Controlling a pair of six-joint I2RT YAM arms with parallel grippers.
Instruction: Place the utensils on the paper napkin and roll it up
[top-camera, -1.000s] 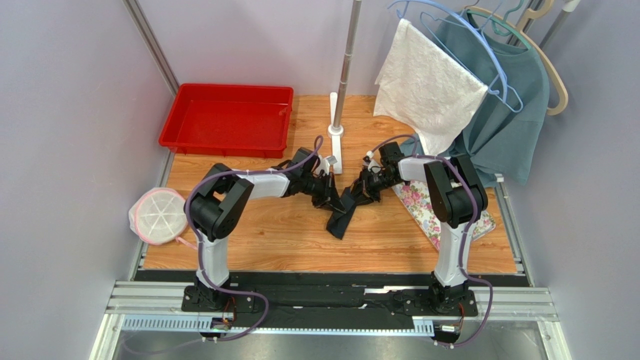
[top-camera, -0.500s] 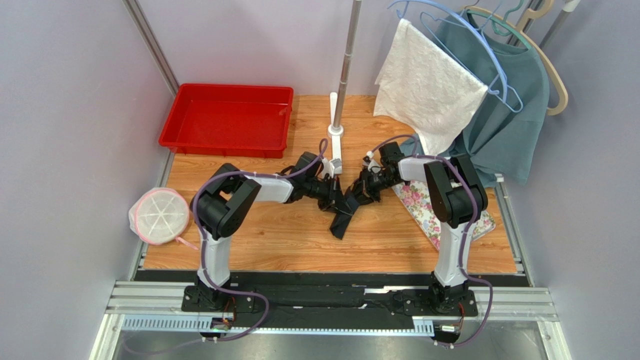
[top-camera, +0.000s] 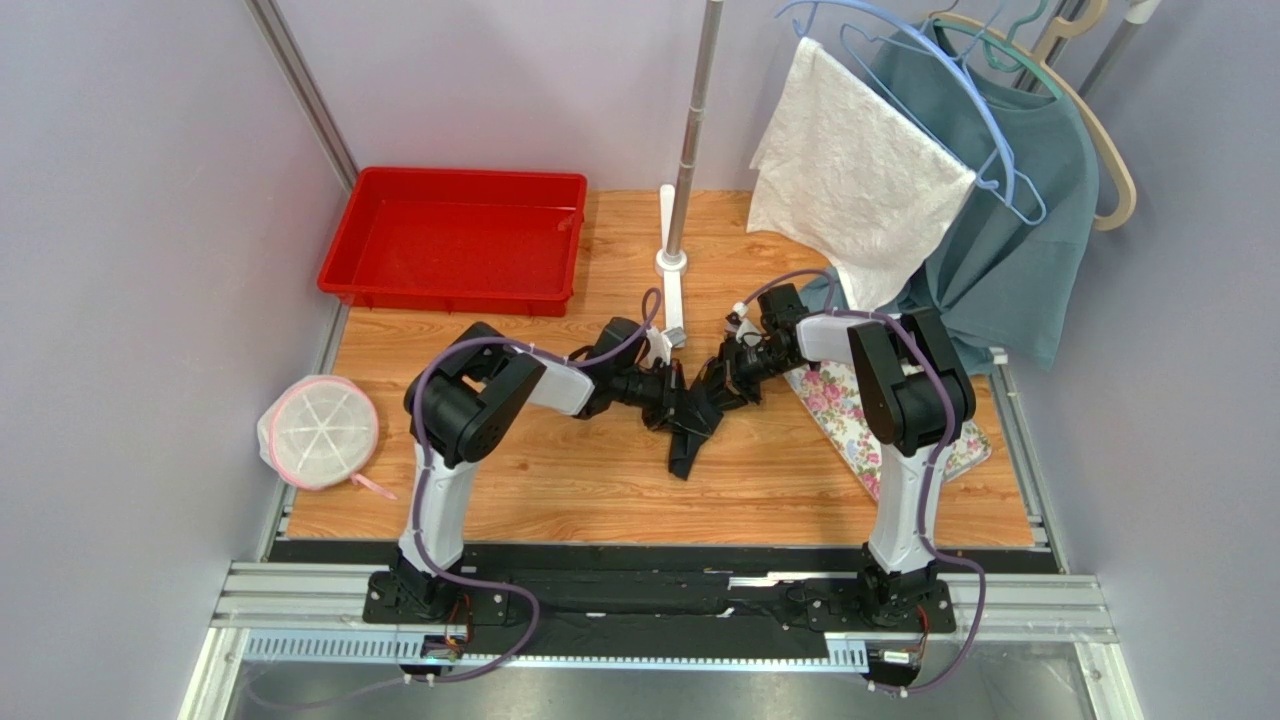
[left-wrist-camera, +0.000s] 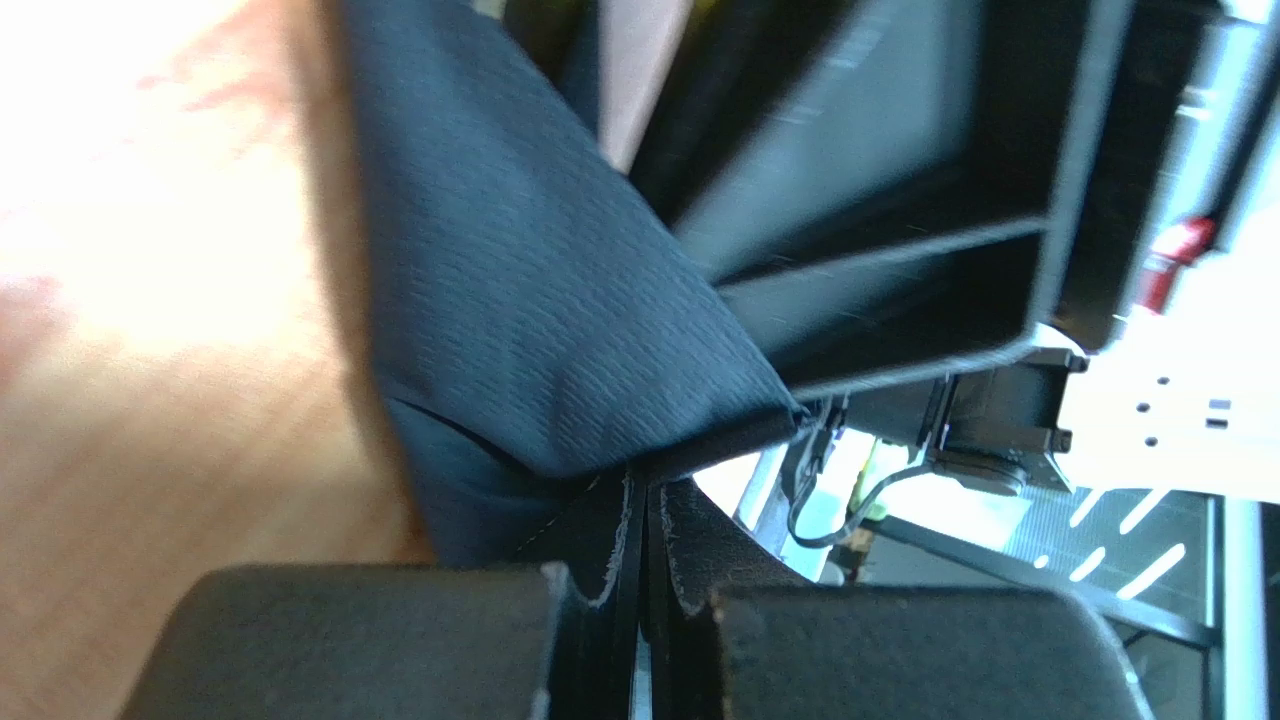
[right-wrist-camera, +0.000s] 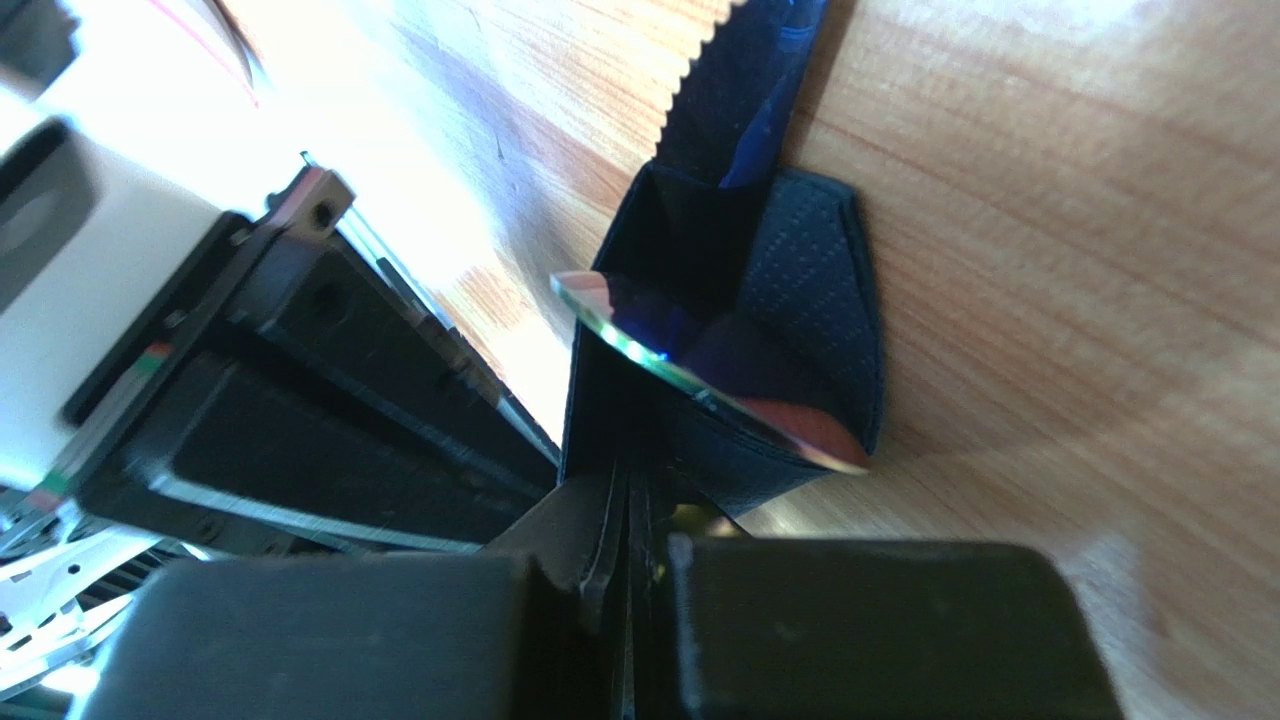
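Only the right wrist view shows a shiny utensil (right-wrist-camera: 706, 386) tucked inside the folded napkin (right-wrist-camera: 812, 285), which lies on the desk (top-camera: 526, 480). The left pincer (left-wrist-camera: 646, 518) and right pincer (right-wrist-camera: 628, 503) are each pressed together, clamped on a napkin edge.

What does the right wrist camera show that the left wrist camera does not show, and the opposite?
Only the right wrist view shows a utensil: its shiny end sticks out of the folded paper napkin, and a knife's zigzag edge also appears there. Only the left wrist view shows a white part with small holes at its right edge. Both views show the black paper napkin over the wooden table, pinched between closed fingers: the right gripper in one view, the left gripper in the other.
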